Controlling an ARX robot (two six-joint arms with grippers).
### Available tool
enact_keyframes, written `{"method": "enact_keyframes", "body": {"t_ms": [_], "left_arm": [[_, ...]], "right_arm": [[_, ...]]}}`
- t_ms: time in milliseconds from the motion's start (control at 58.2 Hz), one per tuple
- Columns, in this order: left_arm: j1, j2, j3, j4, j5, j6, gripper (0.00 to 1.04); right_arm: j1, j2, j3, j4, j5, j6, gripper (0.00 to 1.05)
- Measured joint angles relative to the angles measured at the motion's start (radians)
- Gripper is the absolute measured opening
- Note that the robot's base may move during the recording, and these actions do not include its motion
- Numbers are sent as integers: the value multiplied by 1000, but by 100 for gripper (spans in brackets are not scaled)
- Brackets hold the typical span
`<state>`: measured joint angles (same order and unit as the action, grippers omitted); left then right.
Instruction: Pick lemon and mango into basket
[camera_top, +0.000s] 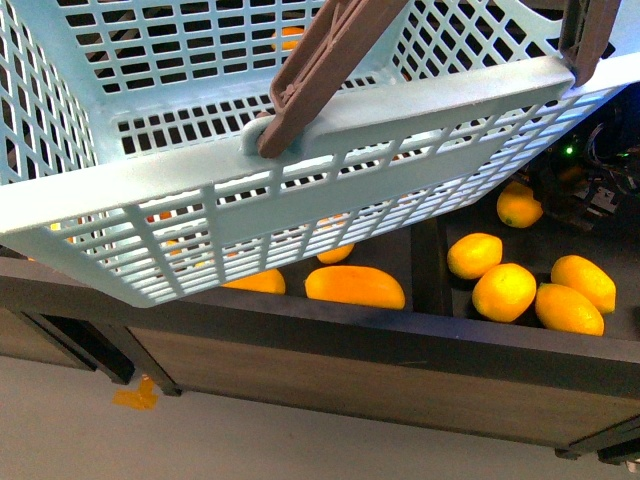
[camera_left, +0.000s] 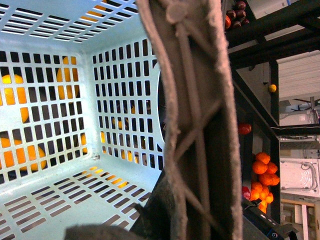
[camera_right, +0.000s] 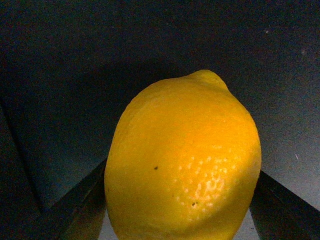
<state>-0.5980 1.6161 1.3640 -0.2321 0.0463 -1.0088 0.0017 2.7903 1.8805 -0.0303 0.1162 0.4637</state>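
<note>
Basket fills the front view from nine to two o'clock, raised off the desk and tipped. I judge its mouth is held near the fruit so that a picked piece has little way to travel. Its brown handle rises at twelve o'clock. Loose lemons lie on the desk at four o'clock, and a long orange-yellow fruit lies at six. No red mango can be picked out.

Left wrist view: the handle runs close across the lens, with the basket's slotted wall behind it and nothing inside the part shown. The left pincer's jaws show at the bottom, closed around the handle.

Right wrist view: one lemon sits in the right pincer, which is spread to the fruit's full width with a dark finger against each flank. The lemon is gripped and not yet in the basket.
</note>
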Motion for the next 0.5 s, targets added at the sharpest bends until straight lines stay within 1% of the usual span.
{"method": "enact_keyframes", "body": {"t_ms": [17, 69, 120, 309, 498], "left_arm": [[0, 0, 0, 0, 0, 0, 5], [0, 0, 0, 0, 0, 0, 5], [0, 0, 0, 0, 0, 0, 5], [0, 0, 0, 0, 0, 0, 5], [0, 0, 0, 0, 0, 0, 5]], "right_arm": [[0, 0, -1, 0, 0, 3, 69], [-2, 0, -3, 3, -1, 10, 65], [-4, -1, -11, 12, -8, 17, 64], [-17, -44, -104, 69, -13, 26, 62], [-44, -156, -309, 190, -15, 28, 62]]}}
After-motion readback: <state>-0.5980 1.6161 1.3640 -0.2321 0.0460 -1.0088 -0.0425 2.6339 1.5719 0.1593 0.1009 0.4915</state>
